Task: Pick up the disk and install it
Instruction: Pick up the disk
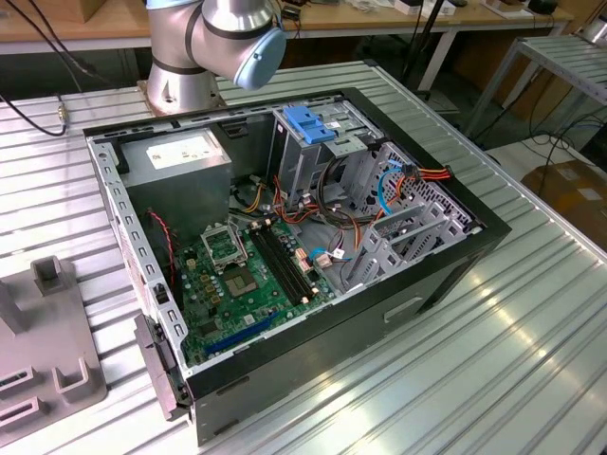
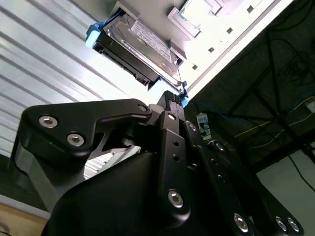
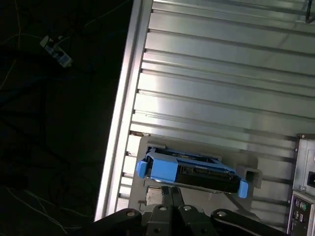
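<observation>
You have the open computer case [image 1: 313, 351] lying on its side on the ribbed table [image 1: 531, 360], and the arm's base [image 1: 180, 76] stands behind it. Inside the case, the power supply [image 1: 180, 166] sits at the rear, toward the exterior view's left. The motherboard [image 1: 242, 284] lies in front of it on the case floor. The drive cage [image 1: 313, 142] stands to the exterior view's right of the power supply. 1 fixture block [image 1: 47, 360] rests on the table to the exterior view's left of the case. In the first wrist view, the disk [image 3: 189, 169] lies in a holder [image 3: 246, 162] on the table, near the table's edge, with the gripper [image 3: 171, 189] just beside it.
</observation>
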Robot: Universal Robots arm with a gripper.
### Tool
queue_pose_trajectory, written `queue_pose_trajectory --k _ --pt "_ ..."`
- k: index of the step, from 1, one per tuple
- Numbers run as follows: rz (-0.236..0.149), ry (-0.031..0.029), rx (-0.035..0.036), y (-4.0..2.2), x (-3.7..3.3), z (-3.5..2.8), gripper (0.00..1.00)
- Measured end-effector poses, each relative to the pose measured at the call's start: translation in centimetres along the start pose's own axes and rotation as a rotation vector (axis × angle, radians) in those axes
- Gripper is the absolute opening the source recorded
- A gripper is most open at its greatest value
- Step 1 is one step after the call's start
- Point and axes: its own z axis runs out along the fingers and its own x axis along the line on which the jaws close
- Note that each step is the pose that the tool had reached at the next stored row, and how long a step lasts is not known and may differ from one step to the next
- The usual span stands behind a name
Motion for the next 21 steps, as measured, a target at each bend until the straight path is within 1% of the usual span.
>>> queue_pose_trajectory --k 1,5,8,10,12,21 --pt "-0.042 0.0018 0.0018 0.00 0.00 0.00 0.10" --pt "-0.098 0.0042 0.0041 0.00 0.00 0.00 0.10" --pt "-0.149 0.0062 0.0062 0.00 -0.01 0.00 0.10" --pt "-0.174 0.0074 0.0072 0.00 -0.01 0.00 0.10" --pt "-0.186 0.0079 0.0077 0.00 -0.01 0.00 0.10" --pt "-0.187 0.0079 0.0078 0.00 -0.01 0.00 0.10"
